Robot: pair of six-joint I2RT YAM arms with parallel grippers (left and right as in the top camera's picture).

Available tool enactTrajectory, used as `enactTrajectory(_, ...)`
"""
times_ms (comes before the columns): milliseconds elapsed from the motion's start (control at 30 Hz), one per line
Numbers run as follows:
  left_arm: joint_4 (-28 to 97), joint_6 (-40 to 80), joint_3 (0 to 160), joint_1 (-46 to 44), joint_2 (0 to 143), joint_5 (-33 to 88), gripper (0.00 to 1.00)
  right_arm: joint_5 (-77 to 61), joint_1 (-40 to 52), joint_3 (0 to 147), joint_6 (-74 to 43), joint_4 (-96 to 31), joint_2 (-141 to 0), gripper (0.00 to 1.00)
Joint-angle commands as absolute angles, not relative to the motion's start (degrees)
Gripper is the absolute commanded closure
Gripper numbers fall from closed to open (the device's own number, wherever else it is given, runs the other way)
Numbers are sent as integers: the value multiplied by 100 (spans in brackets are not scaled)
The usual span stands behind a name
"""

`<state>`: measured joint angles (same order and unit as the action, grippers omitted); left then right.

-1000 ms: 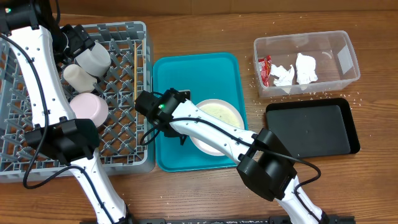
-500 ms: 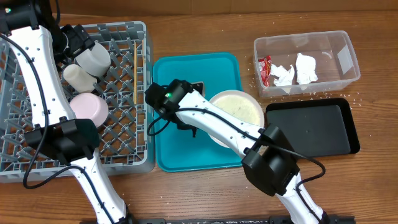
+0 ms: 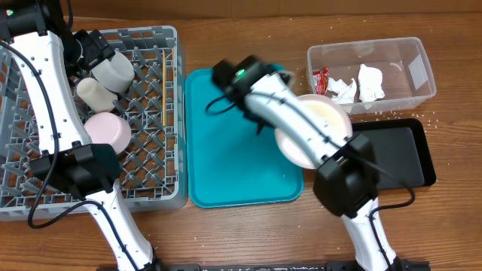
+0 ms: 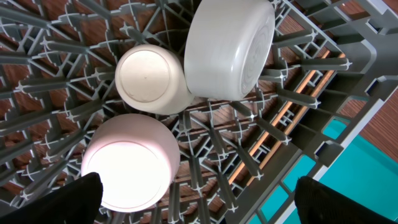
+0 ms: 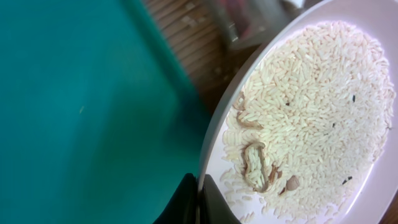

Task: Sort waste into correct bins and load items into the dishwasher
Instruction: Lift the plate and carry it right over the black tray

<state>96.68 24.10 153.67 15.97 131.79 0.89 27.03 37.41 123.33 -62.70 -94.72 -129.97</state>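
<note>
My right gripper [image 5: 200, 200] is shut on the rim of a large white plate [image 5: 373, 25] that carries loose rice grains [image 5: 311, 106]. In the overhead view the plate [image 3: 325, 114] hangs over the right edge of the teal tray, next to the clear tub [image 3: 422, 71] and the black tray [image 3: 392, 158]. The tub holds crumpled napkins [image 3: 369, 81] and a red wrapper [image 3: 321, 81]. My left gripper [image 4: 199, 208] is open above the grey dish rack [image 3: 143, 158], over two white cups [image 4: 149, 78] and a bowl [image 4: 130, 162]. Chopsticks [image 3: 163, 86] lie in the rack.
The teal serving tray [image 3: 226, 150] lies between the rack and the bins, and it also shows in the right wrist view [image 5: 74, 93]. Spilled rice grains [image 3: 392, 114] dot the wooden table around the tub. The right arm [image 3: 286, 105] stretches across the tray.
My right gripper has carried the plate of rice from the middle of the teal tray to the right, toward the tub and the black tray. The left arm has not moved.
</note>
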Motion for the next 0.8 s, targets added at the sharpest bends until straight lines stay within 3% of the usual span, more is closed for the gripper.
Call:
enactTrajectory(0,9682,2512,15439,1610,12999,110,0,2818,3275,12497,-6652,-9504,-12700,96)
enactTrajectory(767,9682,2512,15439,1610,12999,110,0,469,193,12497,-7011,-9070,-12186,96)
